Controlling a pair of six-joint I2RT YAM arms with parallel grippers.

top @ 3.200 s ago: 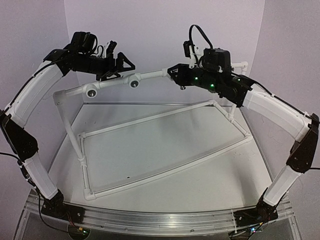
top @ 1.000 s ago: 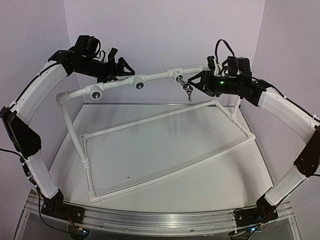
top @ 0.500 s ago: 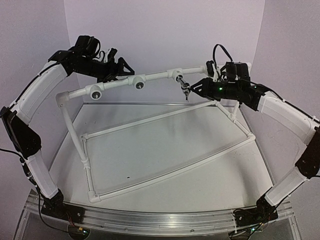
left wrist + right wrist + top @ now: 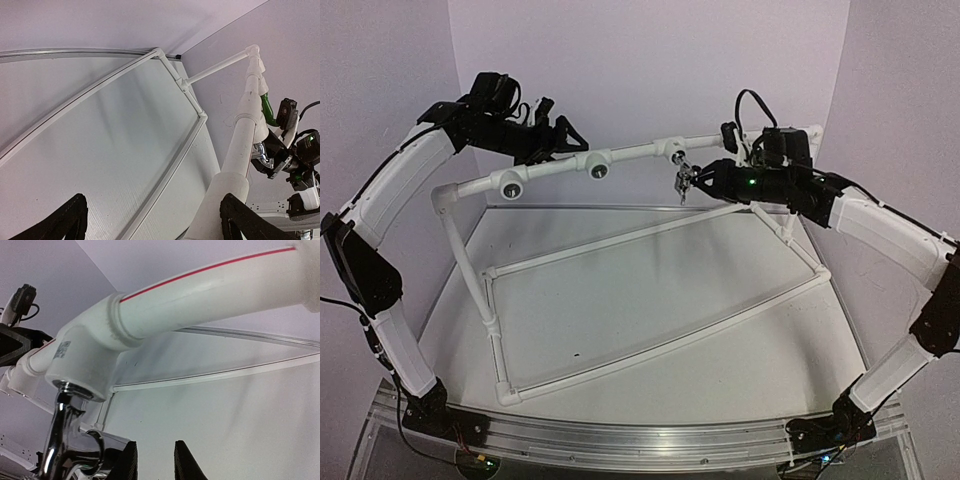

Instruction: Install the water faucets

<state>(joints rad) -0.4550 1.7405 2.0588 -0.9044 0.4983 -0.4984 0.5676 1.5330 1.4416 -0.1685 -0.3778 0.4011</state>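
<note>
Nearest my bases lies the pale grey bench (image 4: 620,290), carrying the white plastic pipe frame (image 4: 503,390), whose floor rails run away from me. On its raised top rail, the first white tee fitting (image 4: 510,182) and the second white tee fitting (image 4: 598,167) show round dark holes with nothing in them. My left gripper (image 4: 154,212) stands wide beside that rail, the pipe passing close to one finger and, as far as I can judge, not clamped.

Farther along, the shiny silver chrome faucet (image 4: 62,440) with its small lever hangs from the third white tee fitting (image 4: 85,367), its stem entered in the socket. My right gripper (image 4: 156,455) is at it, jaws narrow, a strip of bench showing between them and the tap just beside one finger. Whether they pinch the lever I cannot tell. Farthest, toward the rail's end, the bright green plastic faucet (image 4: 266,106) sits on the pipe.

I reckon the job is well on: both taps are on the rail, and the chrome one perhaps wants final tightening.

The overhead view alone gives the whole row and the two empty holes, yet I cannot make out the green tap there. Only the left wrist view shows it. The right wrist view shows most closely the chrome stem meeting its socket, though not how deep it sits.
</note>
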